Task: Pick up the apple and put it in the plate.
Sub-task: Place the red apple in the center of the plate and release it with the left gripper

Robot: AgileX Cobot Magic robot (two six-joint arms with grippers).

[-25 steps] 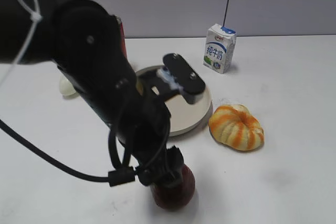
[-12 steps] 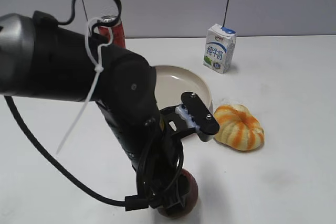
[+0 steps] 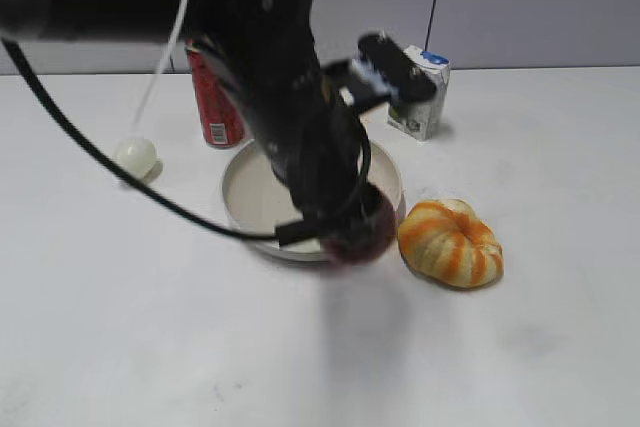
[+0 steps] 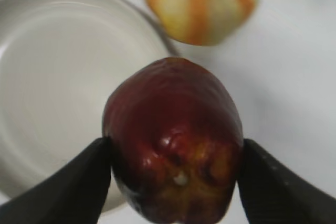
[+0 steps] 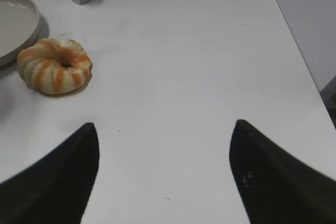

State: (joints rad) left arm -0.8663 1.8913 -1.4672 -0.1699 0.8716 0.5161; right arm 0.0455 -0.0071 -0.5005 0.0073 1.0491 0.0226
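The dark red apple [image 4: 173,140] is gripped between the two black fingers of my left gripper [image 4: 173,153]. It hangs in the air over the near right rim of the beige plate [image 4: 47,77]. In the exterior view the apple [image 3: 362,237] shows below the black left arm, over the plate's [image 3: 250,192] front right edge. My right gripper [image 5: 164,135] is open and empty above bare table; it does not show in the exterior view.
An orange-and-cream striped bread roll lies just right of the plate. A milk carton [image 3: 420,92] stands behind it. A red can [image 3: 215,107] stands at the plate's back left. A small pale egg-shaped thing [image 3: 136,157] lies further left.
My left gripper has lifted the apple from the table's front and carried it back and up to the plate's front right rim. The plate and bread roll have not moved.
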